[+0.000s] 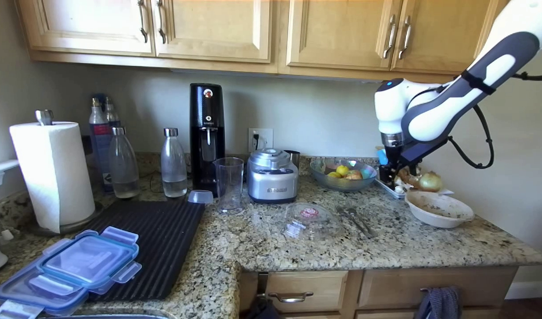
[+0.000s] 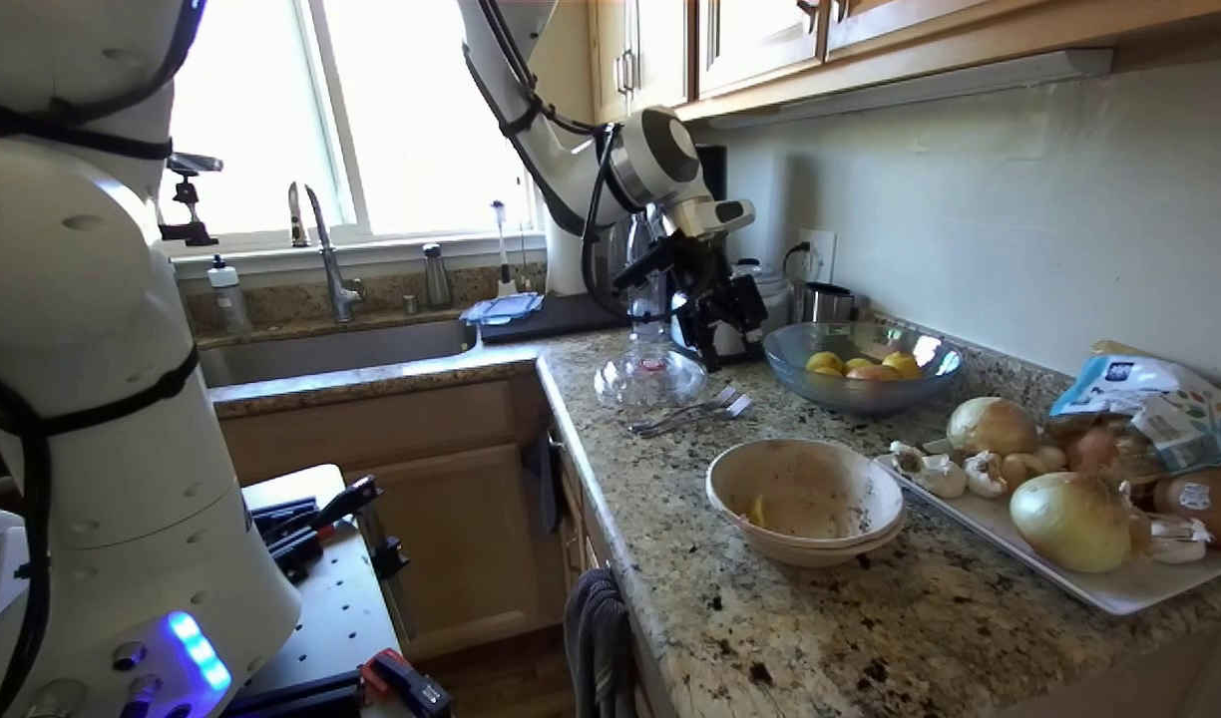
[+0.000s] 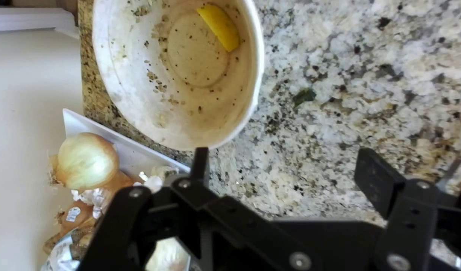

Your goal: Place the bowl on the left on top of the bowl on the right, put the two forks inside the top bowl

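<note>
While lying together at left, seemingly next to be gathered: two forks (image 2: 690,418).
Above the counter (image 2: 870,638), a spread, empty gripper (image 3: 285,169), presumably ready to pinch one; at right, two nested bowls (image 2: 810,494), apparently stacked to receive both forks.

"Where is it brightest?" asks one speaker.

"At the window (image 2: 421,110), glaring white above the sink (image 2: 341,351)," the other answers.

"And the wall (image 1: 324,115)?"

"Pale, between wooden upper cabinets (image 1: 280,40) and a speckled counter (image 1: 271,248); the floor (image 2: 516,678) is brown."
</note>
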Action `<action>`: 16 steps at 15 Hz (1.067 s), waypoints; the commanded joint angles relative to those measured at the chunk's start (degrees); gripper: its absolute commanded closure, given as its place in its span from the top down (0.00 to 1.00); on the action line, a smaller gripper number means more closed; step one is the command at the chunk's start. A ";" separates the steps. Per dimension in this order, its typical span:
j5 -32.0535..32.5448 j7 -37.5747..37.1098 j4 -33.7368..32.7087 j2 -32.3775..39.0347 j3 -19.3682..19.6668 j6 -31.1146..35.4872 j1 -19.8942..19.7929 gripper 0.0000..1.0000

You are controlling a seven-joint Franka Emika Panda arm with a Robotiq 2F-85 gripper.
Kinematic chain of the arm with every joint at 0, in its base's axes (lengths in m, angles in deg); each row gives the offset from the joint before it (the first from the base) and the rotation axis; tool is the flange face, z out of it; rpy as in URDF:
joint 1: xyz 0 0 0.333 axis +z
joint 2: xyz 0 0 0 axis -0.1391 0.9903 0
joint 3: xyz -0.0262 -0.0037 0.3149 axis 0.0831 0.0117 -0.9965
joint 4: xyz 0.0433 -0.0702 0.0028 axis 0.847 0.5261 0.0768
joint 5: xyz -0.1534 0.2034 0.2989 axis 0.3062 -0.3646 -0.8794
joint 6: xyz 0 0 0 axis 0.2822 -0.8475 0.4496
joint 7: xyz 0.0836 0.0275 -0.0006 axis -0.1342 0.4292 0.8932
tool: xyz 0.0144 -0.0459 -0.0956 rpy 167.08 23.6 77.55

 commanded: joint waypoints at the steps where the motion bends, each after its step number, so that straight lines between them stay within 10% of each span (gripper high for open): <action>1: -3.93 5.61 3.10 -3.90 -2.81 2.46 -0.25 1.00; 16: -27.05 25.25 -6.02 11.62 -5.75 9.33 -2.29 0.92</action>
